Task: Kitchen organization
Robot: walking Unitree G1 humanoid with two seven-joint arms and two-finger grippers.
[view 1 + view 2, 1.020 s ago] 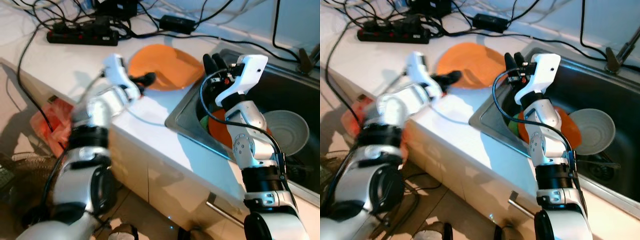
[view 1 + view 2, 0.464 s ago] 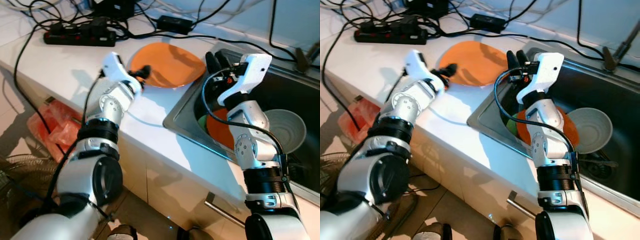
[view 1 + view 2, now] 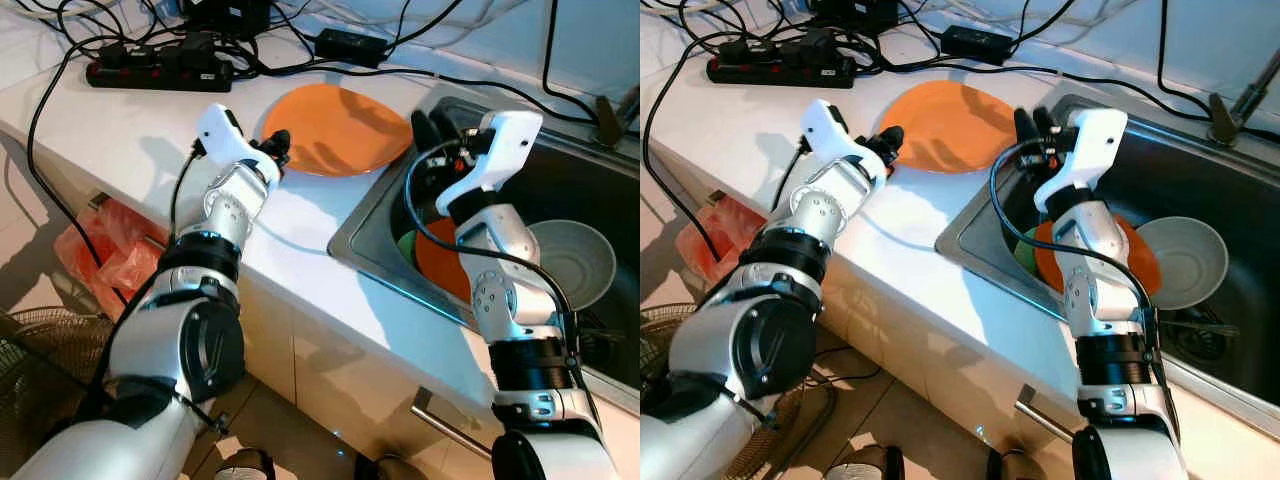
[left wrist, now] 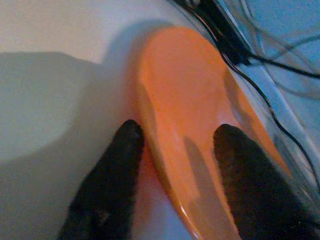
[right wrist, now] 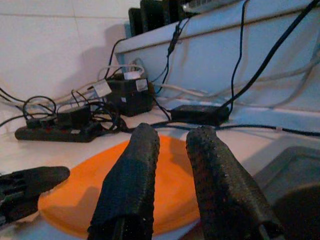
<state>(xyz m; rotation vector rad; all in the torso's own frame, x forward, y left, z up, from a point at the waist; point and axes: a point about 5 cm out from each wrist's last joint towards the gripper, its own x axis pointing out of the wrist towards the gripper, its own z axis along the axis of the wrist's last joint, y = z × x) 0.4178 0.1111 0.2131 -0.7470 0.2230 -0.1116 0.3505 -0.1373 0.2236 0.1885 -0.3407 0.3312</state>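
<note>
An orange plate (image 3: 340, 130) lies on the white counter (image 3: 130, 130) just left of the sink (image 3: 372, 222). My left gripper (image 3: 278, 145) is at the plate's left rim. In the left wrist view its fingers (image 4: 115, 170) stand open astride the plate's rim (image 4: 165, 145), one beside the edge and one over the plate's face. My right gripper (image 3: 432, 122) hovers over the sink's back left corner, its fingers (image 5: 130, 185) slightly open with nothing between them, pointing toward the plate (image 5: 90, 195).
In the sink lie another orange plate (image 3: 440, 258), a white bowl (image 3: 575, 262) and something green (image 3: 405, 243). A black power strip (image 3: 160, 72), an adapter (image 3: 350, 45) and many cables crowd the counter's back. A faucet (image 3: 610, 110) stands at the far right. A red bag (image 3: 100, 250) hangs from a cabinet handle at the counter's front.
My left arm has swung in and steadied, and its gripper has drawn back a little to the plate's left rim. The right arm has hardly moved.
</note>
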